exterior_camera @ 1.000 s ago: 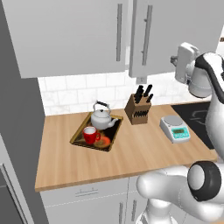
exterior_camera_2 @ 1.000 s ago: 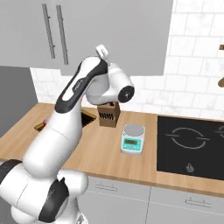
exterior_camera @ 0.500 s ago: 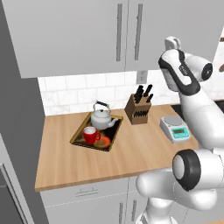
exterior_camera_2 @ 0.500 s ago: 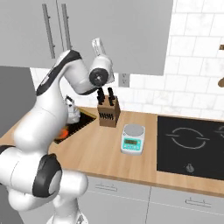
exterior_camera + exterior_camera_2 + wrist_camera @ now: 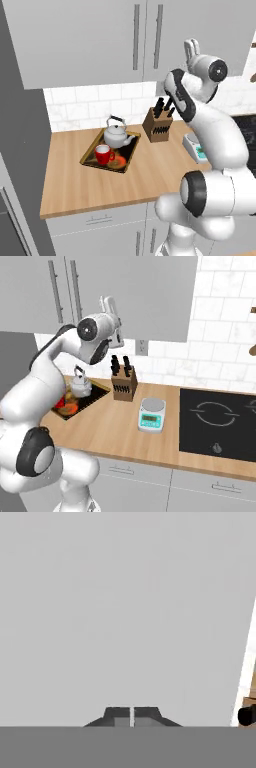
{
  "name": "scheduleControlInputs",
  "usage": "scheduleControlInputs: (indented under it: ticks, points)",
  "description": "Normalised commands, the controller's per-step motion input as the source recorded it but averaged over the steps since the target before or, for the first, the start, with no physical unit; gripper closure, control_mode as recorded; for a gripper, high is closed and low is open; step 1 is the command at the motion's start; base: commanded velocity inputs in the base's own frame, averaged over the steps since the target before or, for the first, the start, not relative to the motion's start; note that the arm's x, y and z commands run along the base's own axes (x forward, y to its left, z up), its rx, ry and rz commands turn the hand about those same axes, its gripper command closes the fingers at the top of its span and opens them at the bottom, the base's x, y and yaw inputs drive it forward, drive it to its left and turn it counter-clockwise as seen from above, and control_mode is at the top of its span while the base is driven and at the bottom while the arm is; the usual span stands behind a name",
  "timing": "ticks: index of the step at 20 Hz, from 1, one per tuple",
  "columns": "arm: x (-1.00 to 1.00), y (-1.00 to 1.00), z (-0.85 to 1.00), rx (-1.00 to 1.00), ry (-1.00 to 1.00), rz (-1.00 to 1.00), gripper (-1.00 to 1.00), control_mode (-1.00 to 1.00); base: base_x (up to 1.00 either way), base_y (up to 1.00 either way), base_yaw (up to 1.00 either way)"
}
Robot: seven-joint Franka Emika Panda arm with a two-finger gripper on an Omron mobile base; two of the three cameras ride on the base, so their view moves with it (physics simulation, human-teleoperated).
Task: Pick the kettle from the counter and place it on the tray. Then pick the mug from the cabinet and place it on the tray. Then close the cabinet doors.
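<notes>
— Left base view: what's changed?
— I've swung the right door (image 5: 200, 40) shut; gripper (image 5: 131, 716) clenched, empty, against it. Kettle (image 5: 116, 136) and mug (image 5: 103, 154) sit on the tray (image 5: 90, 151). Task looks finished.

The flat rectangular dark tray with a thin wooden rim (image 5: 90, 150) lies on the long light-brown wooden counter (image 5: 85, 185), under the 2 shut light-grey cabinet doors (image 5: 90, 40). On the tray, the squat silver kettle (image 5: 116, 135) stands at the back and the small red mug (image 5: 103, 154) in front of it. The brown knife block (image 5: 158, 126) stands right of the tray near the wall; the white kitchen scale (image 5: 151, 414) lies further right, before the black hob (image 5: 220, 423).
</notes>
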Motion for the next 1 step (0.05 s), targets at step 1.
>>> scheduleControlInputs:
  ticks: [1]
  points:
    - [0.45,0.0,0.0,0.0,0.19,-0.13,1.0,-1.0,0.0,0.0,0.0]
